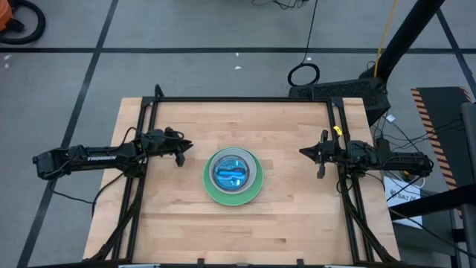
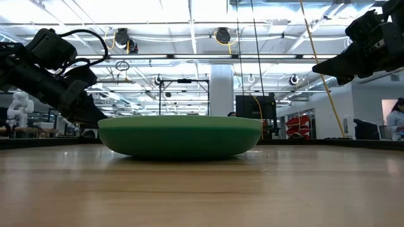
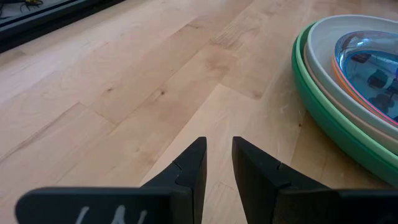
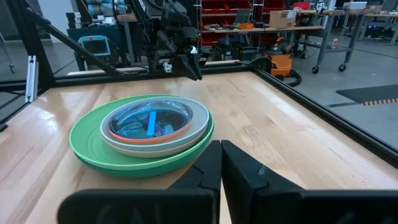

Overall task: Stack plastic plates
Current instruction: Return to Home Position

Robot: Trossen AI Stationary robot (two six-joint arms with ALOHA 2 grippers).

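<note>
The plastic plates sit nested in one stack [image 1: 233,176] at the middle of the table. A large darker green plate [image 4: 84,146] is at the bottom and rests on the wood. Above it come a light green plate, a pale plate [image 3: 320,46], an orange rim [image 4: 146,140] and a small translucent blue plate [image 4: 152,118] on top. My left gripper [image 1: 187,147] hovers to the stack's left, its fingers [image 3: 198,158] a narrow gap apart. My right gripper [image 1: 303,152] hovers to the stack's right, shut [image 4: 220,149]. Both point at the stack and touch nothing. Any plates lower in the stack are hidden.
A black frame [image 1: 245,100] runs along the table's far edge and down both sides by the arm bases. Bare wood [image 1: 245,231] lies around the stack. In the low view the stack [image 2: 180,135] stands between both raised grippers. Cables and a stand lie on the floor beyond.
</note>
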